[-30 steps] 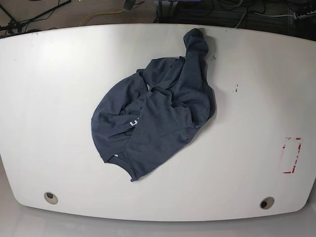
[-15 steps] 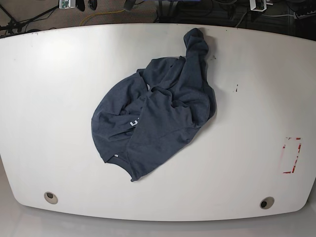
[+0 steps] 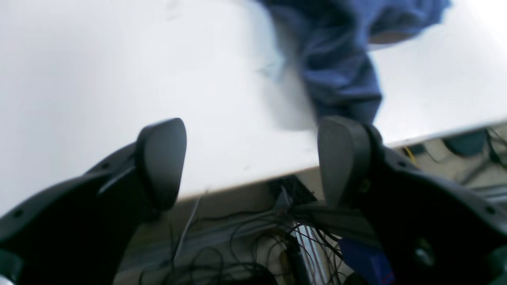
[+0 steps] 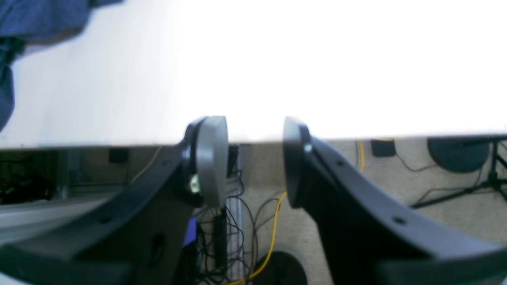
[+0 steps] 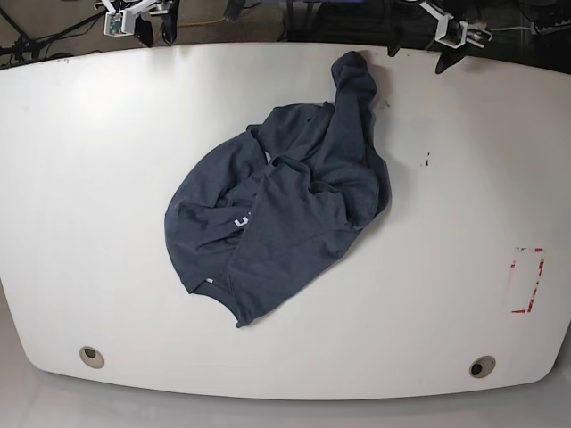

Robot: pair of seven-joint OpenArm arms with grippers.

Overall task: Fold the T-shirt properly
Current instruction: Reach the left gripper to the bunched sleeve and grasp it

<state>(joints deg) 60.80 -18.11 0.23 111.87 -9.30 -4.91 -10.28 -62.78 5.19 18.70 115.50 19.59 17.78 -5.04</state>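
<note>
shirt: T-shirt [image 5: 285,214] crumpled mid-table; I'd flatten it first
left gripper [image 3: 253,158]: spread wide, empty
right gripper [image 4: 255,158]: parted, empty

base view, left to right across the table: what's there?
Grommet hole near the front edge → right gripper at the far edge → T-shirt → left gripper at the far edge → small dark mark → red tape outline.
</note>
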